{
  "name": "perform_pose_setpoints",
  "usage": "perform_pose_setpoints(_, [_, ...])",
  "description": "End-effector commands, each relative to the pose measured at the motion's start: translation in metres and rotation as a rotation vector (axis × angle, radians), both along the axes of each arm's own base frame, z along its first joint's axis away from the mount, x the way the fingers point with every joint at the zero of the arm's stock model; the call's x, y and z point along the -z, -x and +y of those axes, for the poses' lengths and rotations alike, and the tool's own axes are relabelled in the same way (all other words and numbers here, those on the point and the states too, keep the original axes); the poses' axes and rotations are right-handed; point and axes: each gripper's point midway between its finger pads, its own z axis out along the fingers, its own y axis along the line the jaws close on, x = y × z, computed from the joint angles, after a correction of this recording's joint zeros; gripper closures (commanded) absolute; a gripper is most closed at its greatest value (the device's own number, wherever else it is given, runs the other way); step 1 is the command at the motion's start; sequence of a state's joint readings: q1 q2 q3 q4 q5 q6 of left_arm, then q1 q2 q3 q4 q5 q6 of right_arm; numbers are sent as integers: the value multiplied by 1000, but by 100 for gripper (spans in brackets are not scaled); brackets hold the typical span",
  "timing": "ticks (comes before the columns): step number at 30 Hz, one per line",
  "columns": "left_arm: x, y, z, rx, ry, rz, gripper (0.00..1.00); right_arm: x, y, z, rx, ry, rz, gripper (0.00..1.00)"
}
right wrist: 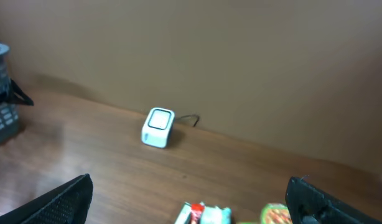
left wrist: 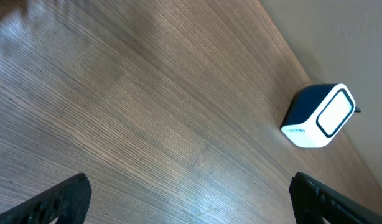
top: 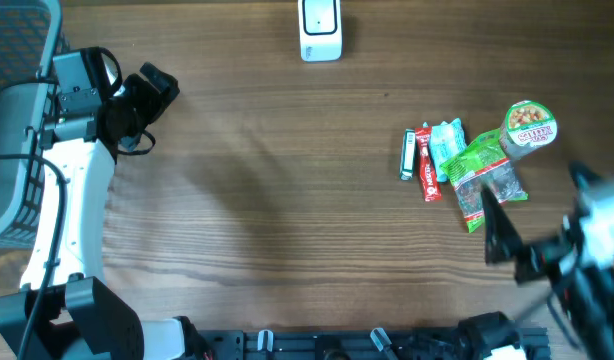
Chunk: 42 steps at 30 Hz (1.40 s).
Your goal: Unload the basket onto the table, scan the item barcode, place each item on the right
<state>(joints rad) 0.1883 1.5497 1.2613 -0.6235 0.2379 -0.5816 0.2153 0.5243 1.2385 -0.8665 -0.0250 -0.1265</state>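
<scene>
2 arms (top: 67,190) hover well apart, jaws wide.

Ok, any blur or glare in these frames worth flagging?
Overhead: the right arm is motion-smeared, the snack packets sharp. Left wrist: crisp, a pale sheen on the table. Right wrist: soft throughout, the scanner slightly fuzzy.

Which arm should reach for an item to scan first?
Right. The right gripper, open, hovers high up on the snack packets' side of the table. The left gripper, also open, sits at the opposite side by the basket, with no item close to it.
</scene>
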Motion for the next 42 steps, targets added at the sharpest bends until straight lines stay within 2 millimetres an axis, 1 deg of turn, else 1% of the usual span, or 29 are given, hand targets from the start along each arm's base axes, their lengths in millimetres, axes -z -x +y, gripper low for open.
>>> perform_pose_setpoints(1, [-11,-2,0,2,5,-30,0,27,18,-12,48,19,-44,0])
perform_pose_setpoints(3, [-11,-2,0,2,5,-30,0,35,23,-17,70,13,-81,0])
perform_pose_setpoints(5, [-11,-2,0,2,5,-30,0,45,24,-20,95,3,-115,0])
perform_pose_setpoints(9, [-11,-2,0,2,5,-30,0,63,12,-27,146,-72,-188,0])
perform_pose_setpoints(11, [-11,-2,0,2,5,-30,0,68,4,-29,161,-121,-231,0])
perform_pose_setpoints(14, [-11,-2,0,2,5,-30,0,69,-5,-31,167,-192,-317,0])
perform_pose_setpoints(18, [-11,-2,0,2,5,-30,0,61,-11,-31,149,-276,-466,0])
perform_pose_setpoints(22, [-11,-2,0,2,5,-30,0,54,-13,-30,127,-312,-589,0])
perform_pose_setpoints(23, [-11,-2,0,2,5,-30,0,54,-13,-29,118,-313,-616,0])
perform_pose_setpoints(25, [-11,-2,0,2,5,-30,0,59,-16,-29,112,-317,-649,0])
perform_pose_setpoints(28, [-11,-2,0,2,5,-30,0,76,-23,-27,100,-316,-654,0])
perform_pose_setpoints(35, [-11,-2,0,2,5,-30,0,134,-48,-25,101,-356,-528,0])
perform_pose_setpoints(36, [-11,-2,0,2,5,-30,0,145,-52,-25,106,-367,-490,0])
perform_pose_setpoints(39, [-11,-2,0,2,5,-30,0,162,-58,-24,116,-372,-411,0])
perform_pose_setpoints(42, [-11,-2,0,2,5,-30,0,194,-67,-24,140,-356,-280,0])
